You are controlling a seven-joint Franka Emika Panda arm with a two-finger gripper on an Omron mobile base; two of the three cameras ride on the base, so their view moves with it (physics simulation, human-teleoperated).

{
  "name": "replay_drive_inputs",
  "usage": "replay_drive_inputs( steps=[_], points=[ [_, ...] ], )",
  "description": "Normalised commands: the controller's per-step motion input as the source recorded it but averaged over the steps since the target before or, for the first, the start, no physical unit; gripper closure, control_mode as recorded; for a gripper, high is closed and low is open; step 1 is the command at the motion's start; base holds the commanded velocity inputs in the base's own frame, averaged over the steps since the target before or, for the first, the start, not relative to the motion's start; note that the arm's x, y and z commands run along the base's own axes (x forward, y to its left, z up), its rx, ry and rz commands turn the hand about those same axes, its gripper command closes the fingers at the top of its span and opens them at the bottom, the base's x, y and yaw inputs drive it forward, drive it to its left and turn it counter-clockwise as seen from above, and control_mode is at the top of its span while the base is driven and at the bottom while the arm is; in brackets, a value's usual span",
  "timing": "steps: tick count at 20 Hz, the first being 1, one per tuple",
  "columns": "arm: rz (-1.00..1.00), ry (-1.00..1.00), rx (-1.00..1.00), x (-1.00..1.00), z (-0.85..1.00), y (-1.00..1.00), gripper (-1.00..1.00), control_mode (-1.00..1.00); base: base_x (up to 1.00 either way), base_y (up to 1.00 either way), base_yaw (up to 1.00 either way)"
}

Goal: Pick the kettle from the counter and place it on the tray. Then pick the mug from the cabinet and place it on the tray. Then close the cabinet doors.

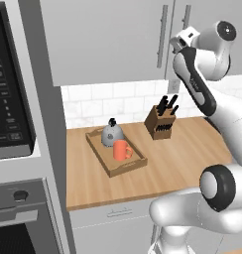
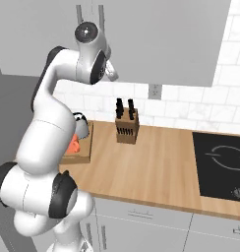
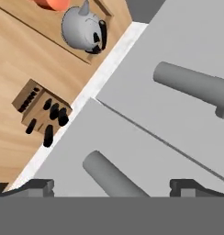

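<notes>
The robot arm [image 1: 212, 124] is smooth, round and white like fat tubes, with dark grey rings and strips at its joints, round grey caps on the ends, and two small dark finger tips [image 3: 38, 187].

1. The gripper [image 1: 178, 40] sits hard against the closed cabinet doors [image 1: 108, 39], its tips either side of a bar handle [image 3: 114, 176].
2. Below, the counter [image 1: 182, 163] lies open between tray [image 1: 138, 162] and front edge.
3. A knife block [image 1: 161, 124] stands by the wall, just right of the tray.
4. The kettle [image 1: 112, 133] and mug [image 1: 122, 150] crowd the tray.
</notes>
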Motion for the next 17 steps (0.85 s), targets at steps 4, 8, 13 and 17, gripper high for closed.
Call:
replay_drive_inputs(
  steps=[4, 8, 13, 17],
  points=[
    [-0.07, 0.07, -0.06, 0.44, -0.37, -0.01, -1.0, -1.0, 0.0, 0.0, 0.0],
    [-0.1, 0.31, 0.0, 0.38, -0.32, -0.04, -1.0, -1.0, 0.0, 0.0, 0.0],
    [-0.07, 0.24, 0.0, 0.3, -0.39, -0.07, -1.0, -1.0, 0.0, 0.0, 0.0],
    [-0.04, 0.08, -0.02, 0.23, -0.47, -0.08, -1.0, -1.0, 0.0, 0.0, 0.0]
  ],
)
